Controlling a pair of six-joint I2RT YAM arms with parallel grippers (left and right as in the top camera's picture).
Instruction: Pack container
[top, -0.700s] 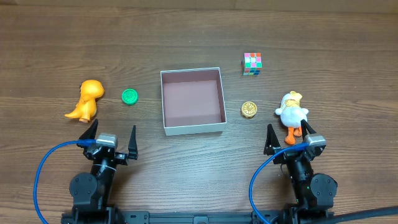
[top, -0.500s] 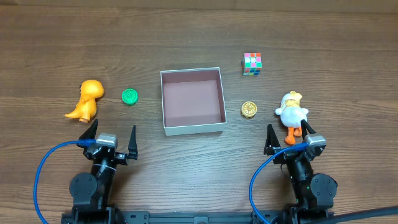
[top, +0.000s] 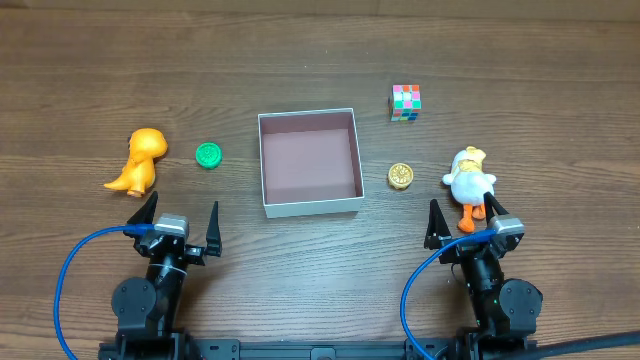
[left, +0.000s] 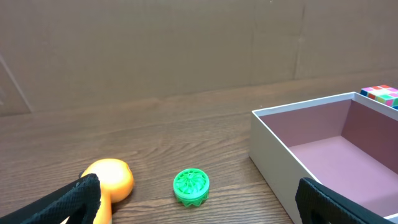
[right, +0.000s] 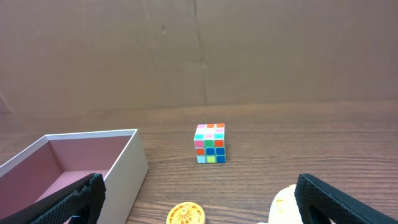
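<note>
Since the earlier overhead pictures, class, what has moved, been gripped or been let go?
Nothing visibly changed. The left gripper and right gripper keep their jaws open and empty; the container, orange dinosaur, green disc, colour cube, gold coin and duck all lie where they were.

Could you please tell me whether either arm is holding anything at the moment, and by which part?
Nothing is held: the jaws of the left gripper and the right gripper both stand open and empty.

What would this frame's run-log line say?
left fingers: open, empty | right fingers: open, empty | square white cardboard box: empty | packing: not started
</note>
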